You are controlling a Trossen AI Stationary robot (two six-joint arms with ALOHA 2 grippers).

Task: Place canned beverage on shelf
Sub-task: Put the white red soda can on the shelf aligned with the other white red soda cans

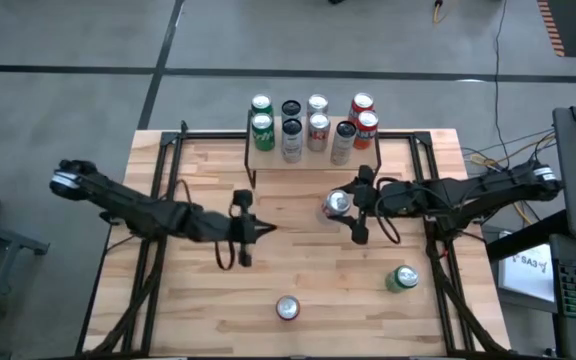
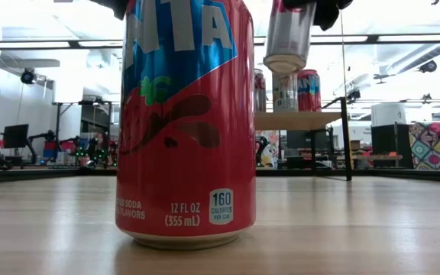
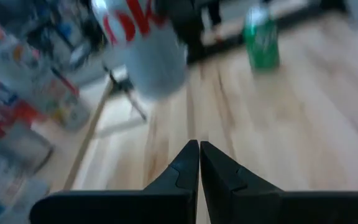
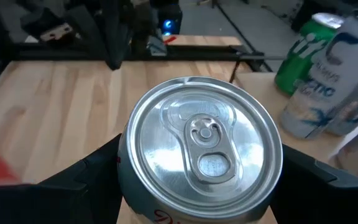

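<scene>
My right gripper (image 1: pixel 353 207) is shut on a silver can (image 1: pixel 337 205) and holds it in the air just on the near side of the shelf (image 1: pixel 311 160). In the low view the can (image 2: pixel 289 34) hangs higher than the shelf's light wood top (image 2: pixel 300 121). Several cans stand upright on the shelf in two rows. My left gripper (image 1: pixel 243 235) is shut and empty over the middle of the table, left of the held can; its closed fingers show in the left wrist view (image 3: pixel 199 158). My right gripper pinches the silver can's side wall just below the top rim (image 4: pixel 126 177) between its two fingers (image 4: pixel 86 183), one on each side. The fingers come from the table's right, slanting down. The can is lifted clear of the table, nearly upright, its bottom (image 2: pixel 285 63) hanging free.
A red soda can (image 1: pixel 287 308) stands near the table's front edge, filling the low view (image 2: pixel 186 122). A green can (image 1: pixel 402 278) stands at the near right. Black metal frame rails run along the table's left and right sides.
</scene>
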